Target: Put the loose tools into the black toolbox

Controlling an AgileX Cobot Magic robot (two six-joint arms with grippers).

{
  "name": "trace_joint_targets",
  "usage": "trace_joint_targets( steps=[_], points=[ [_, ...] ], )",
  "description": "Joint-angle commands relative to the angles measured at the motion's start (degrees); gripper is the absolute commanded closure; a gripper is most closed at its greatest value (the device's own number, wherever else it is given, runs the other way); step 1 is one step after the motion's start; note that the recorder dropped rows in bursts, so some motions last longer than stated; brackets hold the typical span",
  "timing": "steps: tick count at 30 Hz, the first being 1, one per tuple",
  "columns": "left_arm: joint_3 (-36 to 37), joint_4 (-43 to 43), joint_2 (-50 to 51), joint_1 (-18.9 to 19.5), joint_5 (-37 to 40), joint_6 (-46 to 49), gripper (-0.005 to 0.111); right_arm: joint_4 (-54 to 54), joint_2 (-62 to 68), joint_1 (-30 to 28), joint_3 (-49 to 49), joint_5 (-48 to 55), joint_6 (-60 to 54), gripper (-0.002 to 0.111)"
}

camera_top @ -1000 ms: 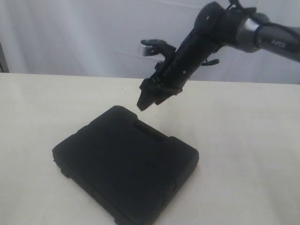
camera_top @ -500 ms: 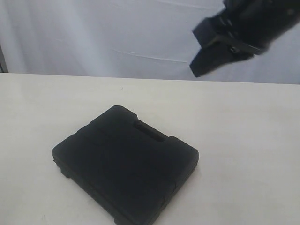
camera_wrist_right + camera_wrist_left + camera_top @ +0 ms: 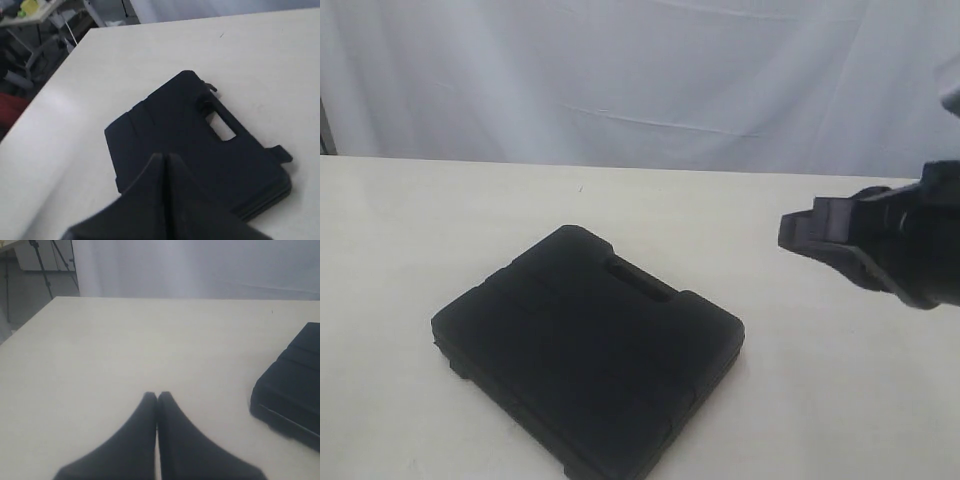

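Observation:
The black toolbox (image 3: 585, 345) lies closed and flat on the cream table, its slot handle toward the back. It also shows in the right wrist view (image 3: 200, 145) and as a corner in the left wrist view (image 3: 292, 390). My right gripper (image 3: 795, 237) hangs at the right edge, off to the right of the case and above the table; its jaws (image 3: 164, 157) are shut with nothing between them. My left gripper (image 3: 157, 396) is shut and empty over bare tabletop, left of the case. No pliers, knife, tape roll or tape measure is in view.
The cream table (image 3: 440, 220) runs back to a white curtain (image 3: 620, 80). Beyond the table's far edge, the wrist views show tripods and clutter (image 3: 40, 30) on the floor.
My right arm has swung from above the toolbox's handle up and to the right, then down to the right edge of the exterior view. The toolbox has not moved.

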Motion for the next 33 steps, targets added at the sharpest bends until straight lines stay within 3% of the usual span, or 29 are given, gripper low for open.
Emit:
trace_joint_targets(
  steps=[1,6,14,19,25,33],
  points=[
    [0.15,-0.55,-0.07,-0.27,-0.57,-0.11,0.107,5.03,-0.44,-0.05,3.53,-7.57,-0.30,0.109],
    [0.15,-0.55,-0.07,-0.27,-0.57,-0.11,0.107,3.58,-0.58,0.79,3.53,-15.44,-2.31,0.109],
    [0.15,-0.55,-0.07,-0.27,-0.57,-0.11,0.107,-7.40,-10.49,10.56,13.29,-38.90,-14.76,0.109],
    [0.15,-0.55,-0.07,-0.27,-0.57,-0.11,0.107,-7.41,-18.77,1.53,24.12,-38.46,-9.05,0.109],
    [0.15,-0.55,-0.07,-0.27,-0.57,-0.11,0.107,-8.74,-29.77,-13.02,30.28,-28.48,-7.74,0.109],
    [0.15,-0.55,-0.07,-0.27,-0.57,-0.11,0.107,-21.25,-37.96,-15.49,37.19,-30.48,-6.44,0.109]
  ],
)
